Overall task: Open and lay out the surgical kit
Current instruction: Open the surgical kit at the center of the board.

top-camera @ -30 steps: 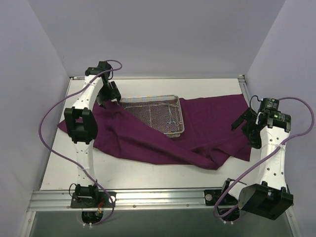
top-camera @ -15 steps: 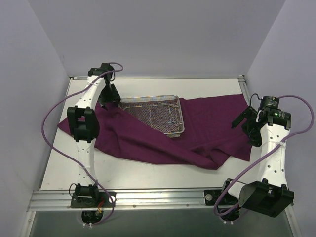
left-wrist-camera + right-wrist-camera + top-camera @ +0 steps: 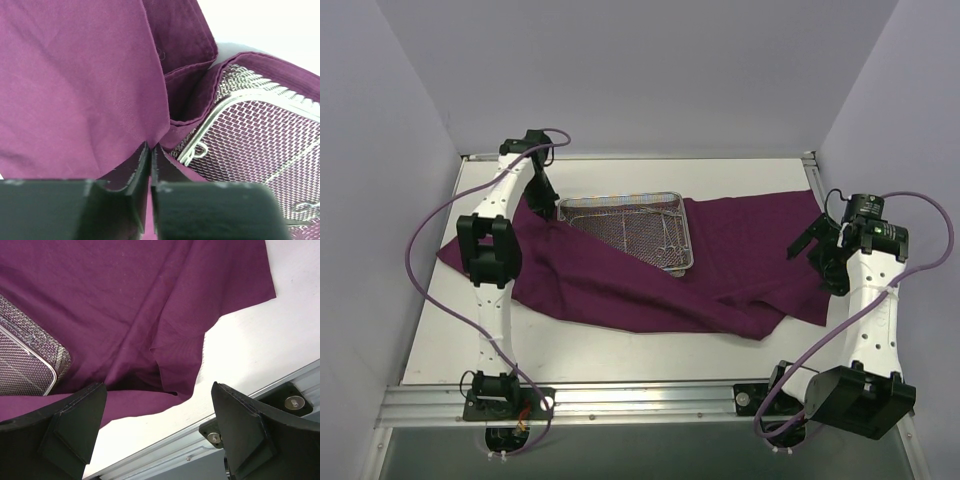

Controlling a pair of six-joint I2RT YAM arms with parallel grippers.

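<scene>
Top external view: two white robot arms rise from the near edge of a white table [image 3: 620, 355]. Nearest the arms, a dark purple cloth wrap [image 3: 740, 265] lies spread and creased, reaching out to the near side, left and right of a silver wire-mesh tray [image 3: 675, 266]. The tray sits on the cloth, and one fold is draped over the tray's near left part. Right of the tray and well apart from it, the right gripper [image 3: 817, 250] hangs above the cloth's right edge, its jaws spread wide with nothing between them. Inside the tray, toward its right end, lie small thin metal instruments [image 3: 667, 243]. At the tray's far left corner, the left gripper [image 3: 542, 207] points down. The left wrist view shows its jaws pinched together on a fold of the cloth, just beside that corner.
</scene>
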